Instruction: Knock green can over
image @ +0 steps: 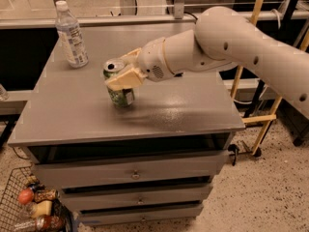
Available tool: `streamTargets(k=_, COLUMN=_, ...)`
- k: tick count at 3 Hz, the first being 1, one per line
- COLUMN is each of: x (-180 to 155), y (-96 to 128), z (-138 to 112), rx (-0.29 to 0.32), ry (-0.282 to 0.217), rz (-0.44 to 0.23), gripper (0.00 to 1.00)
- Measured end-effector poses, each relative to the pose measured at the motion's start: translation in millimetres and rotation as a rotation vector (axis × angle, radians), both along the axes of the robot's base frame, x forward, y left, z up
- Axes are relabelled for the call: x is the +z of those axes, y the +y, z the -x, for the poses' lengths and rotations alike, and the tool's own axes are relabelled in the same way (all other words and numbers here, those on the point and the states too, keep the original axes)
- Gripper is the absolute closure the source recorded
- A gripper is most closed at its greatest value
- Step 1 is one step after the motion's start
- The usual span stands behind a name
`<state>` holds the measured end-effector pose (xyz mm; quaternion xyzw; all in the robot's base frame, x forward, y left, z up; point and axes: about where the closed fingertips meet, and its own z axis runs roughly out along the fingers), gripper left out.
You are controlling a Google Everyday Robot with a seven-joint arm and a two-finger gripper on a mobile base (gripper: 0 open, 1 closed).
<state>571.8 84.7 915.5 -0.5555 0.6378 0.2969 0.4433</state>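
The green can (121, 97) is held upright in my gripper, just off the grey table top (183, 110), left of centre, with its silver top (113, 65) showing. My gripper (120, 72) reaches in from the right on the thick white arm (217, 42). It is at the can's upper half, with its cream-coloured tip lying across the front of the can and touching it. The can's lower part shows below the gripper.
A clear plastic bottle (71, 34) with a white cap stands at the table's back left corner. Drawers (133, 174) sit under the table top. A wire basket (34, 211) of items is on the floor at lower left. Wooden poles (263, 115) stand to the right.
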Motion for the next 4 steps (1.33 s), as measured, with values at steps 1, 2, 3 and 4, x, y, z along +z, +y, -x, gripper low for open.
streamTargets(k=1, x=12, y=-6, z=-9, rx=0.033, ry=-0.074, rz=0.123, gripper=1.00)
streamTargets(k=2, x=2, y=-4, z=-11, rx=0.116, ry=-0.140, rz=0.330, gripper=1.00)
streamTargets(k=3, x=-20, y=6, z=0, rx=0.248, ry=-0.191, rz=0.570, gripper=1.00)
streamTargets(k=4, x=-38, y=13, z=11, rx=0.370, ry=-0.222, rz=0.737, gripper=1.00)
